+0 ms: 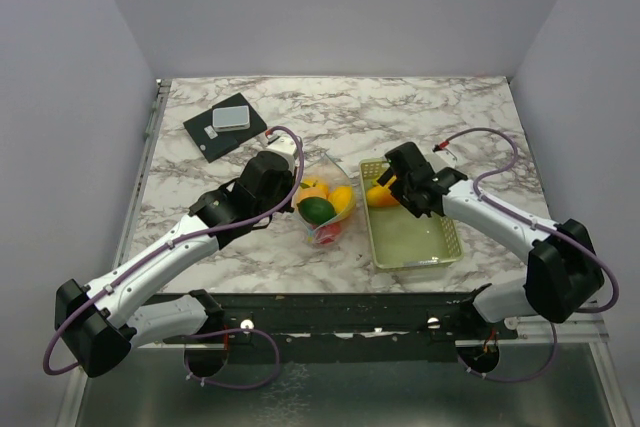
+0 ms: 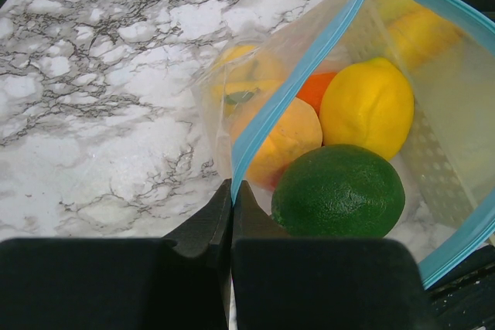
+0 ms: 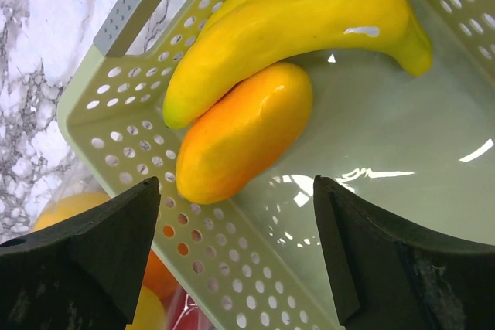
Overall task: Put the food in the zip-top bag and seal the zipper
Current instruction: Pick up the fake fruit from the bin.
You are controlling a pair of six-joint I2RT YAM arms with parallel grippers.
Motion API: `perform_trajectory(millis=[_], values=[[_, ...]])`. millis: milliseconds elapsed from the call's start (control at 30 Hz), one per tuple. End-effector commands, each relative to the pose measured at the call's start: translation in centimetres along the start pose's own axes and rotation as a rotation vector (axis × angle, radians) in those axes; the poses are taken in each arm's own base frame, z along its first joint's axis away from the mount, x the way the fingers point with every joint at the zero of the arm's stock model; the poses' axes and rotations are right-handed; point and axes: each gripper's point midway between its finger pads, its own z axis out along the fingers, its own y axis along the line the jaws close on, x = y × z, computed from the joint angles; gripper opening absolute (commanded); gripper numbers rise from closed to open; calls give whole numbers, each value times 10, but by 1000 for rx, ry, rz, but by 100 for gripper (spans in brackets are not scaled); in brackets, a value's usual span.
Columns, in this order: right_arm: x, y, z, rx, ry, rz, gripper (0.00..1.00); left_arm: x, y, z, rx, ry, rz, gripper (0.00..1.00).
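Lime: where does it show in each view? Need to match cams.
Top external: lime, centre of frame, just left of the basket.
Left wrist: lime, lower middle, inside the bag.
Right wrist: not in it.
Shared landmark: the perforated pale green basket, in all three views.

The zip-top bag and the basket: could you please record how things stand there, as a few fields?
zip-top bag: open, holding a lime, a lemon and more fruit
zipper: unsealed
left fingers: shut on the zipper
right fingers: open above the basket
basket contents: banana, orange-yellow piece
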Motion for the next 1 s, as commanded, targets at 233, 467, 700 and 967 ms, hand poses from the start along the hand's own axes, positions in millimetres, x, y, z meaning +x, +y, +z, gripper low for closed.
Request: perform_trajectory(millis=[233,467,700,967], values=[[12,7,24,4,45,205,81,-1,0,-3,11,-15,1,0],[19,6,35,8,66,255,74,-1,1,-3,8,-14,3,0],[23,1,45,26,76,287,70,0,1,-2,6,-13,3,0],[28,-6,52,41,86,296,60,0,1,-2,4,-12,3,0]])
